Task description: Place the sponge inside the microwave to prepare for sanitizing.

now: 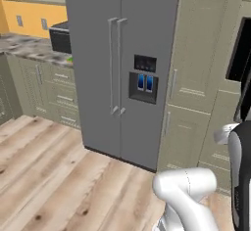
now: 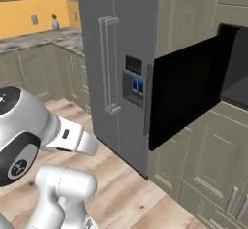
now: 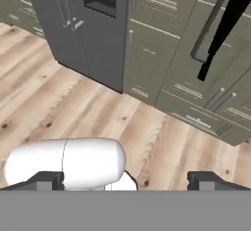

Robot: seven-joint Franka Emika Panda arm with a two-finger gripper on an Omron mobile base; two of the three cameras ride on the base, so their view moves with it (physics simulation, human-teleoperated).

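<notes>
Hand view: microwave beyond wide-apart jaws.

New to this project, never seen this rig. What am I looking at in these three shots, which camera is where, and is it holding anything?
It is a rendered kitchen with a white robot arm on a base that can drive. Two cameras sit on the base behind the arm, one to its left and one to its right, both looking forward over it. The third rides on the hand and looks along the gripper, whose two dark tips stand far apart at the bottom of that picture: open, with nothing between them.

Ahead stand a grey fridge and beige cabinets. The microwave is built into them, its glossy black door swung open. A small patch of green on the far counter may be the sponge; it is too small to tell.
</notes>
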